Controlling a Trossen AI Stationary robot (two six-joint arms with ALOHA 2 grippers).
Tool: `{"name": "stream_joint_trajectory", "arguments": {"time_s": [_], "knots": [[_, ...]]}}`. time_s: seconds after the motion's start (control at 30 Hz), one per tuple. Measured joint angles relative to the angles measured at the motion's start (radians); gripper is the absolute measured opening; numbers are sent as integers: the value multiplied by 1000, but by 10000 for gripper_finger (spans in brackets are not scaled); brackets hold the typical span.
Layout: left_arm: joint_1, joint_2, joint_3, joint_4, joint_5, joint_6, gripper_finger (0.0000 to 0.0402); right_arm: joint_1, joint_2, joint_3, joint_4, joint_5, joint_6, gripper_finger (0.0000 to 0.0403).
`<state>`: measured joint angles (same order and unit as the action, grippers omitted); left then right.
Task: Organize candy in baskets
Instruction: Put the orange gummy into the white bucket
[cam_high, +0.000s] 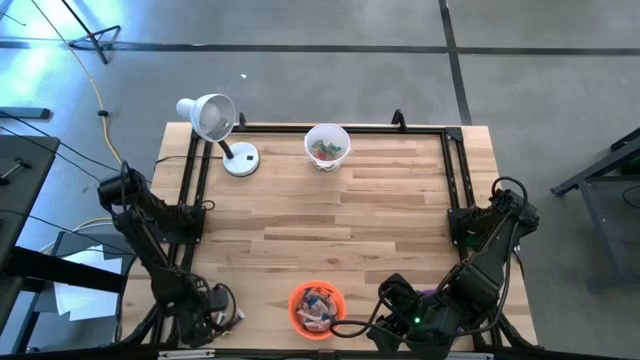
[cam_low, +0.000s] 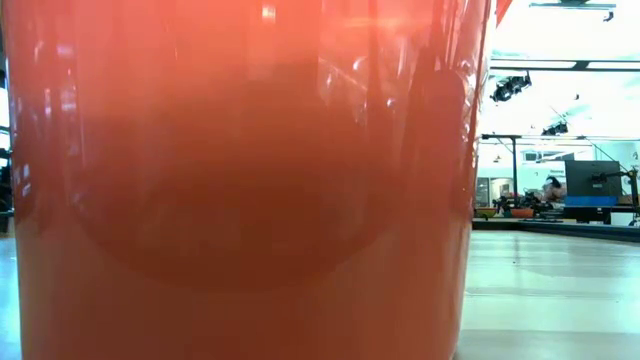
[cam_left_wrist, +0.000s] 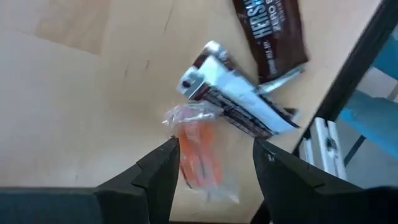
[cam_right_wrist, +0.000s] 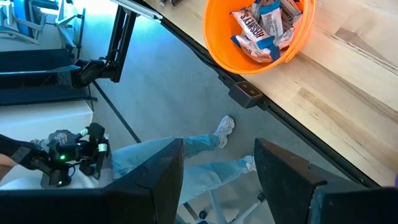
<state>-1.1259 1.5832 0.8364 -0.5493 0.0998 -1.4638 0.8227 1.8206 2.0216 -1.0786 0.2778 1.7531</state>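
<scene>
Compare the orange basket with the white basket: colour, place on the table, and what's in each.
The orange basket stands at the table's near edge between the two arms; the white basket stands at the far edge, beside the lamp. The orange basket holds blue-silver and brown wrapped bars; the white basket holds greenish and red pieces. Both are small, round, upright and open-topped.

We count two baskets on the tabletop: one white basket and one orange basket. Three loose candy pieces lie together, and one desk lamp stands beside the white basket.
</scene>
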Motion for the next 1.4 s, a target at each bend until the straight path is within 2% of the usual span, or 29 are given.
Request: {"name": "stream_joint_trajectory", "arguments": {"time_s": [0.27, 0.5, 1.13, 1.4], "knots": [[-3, 87, 6, 67, 8, 0, 190, 0, 0, 0, 0, 0, 0, 190], [4, 108, 5, 80, -1, 0, 184, 0, 0, 0, 0, -1, 0, 190], [27, 72, -1, 40, 34, 0, 11, 0, 0, 0, 0, -1, 0, 190], [68, -6, 22, 8, 38, 40, 13, 0, 0, 0, 0, 0, 0, 190]]}}
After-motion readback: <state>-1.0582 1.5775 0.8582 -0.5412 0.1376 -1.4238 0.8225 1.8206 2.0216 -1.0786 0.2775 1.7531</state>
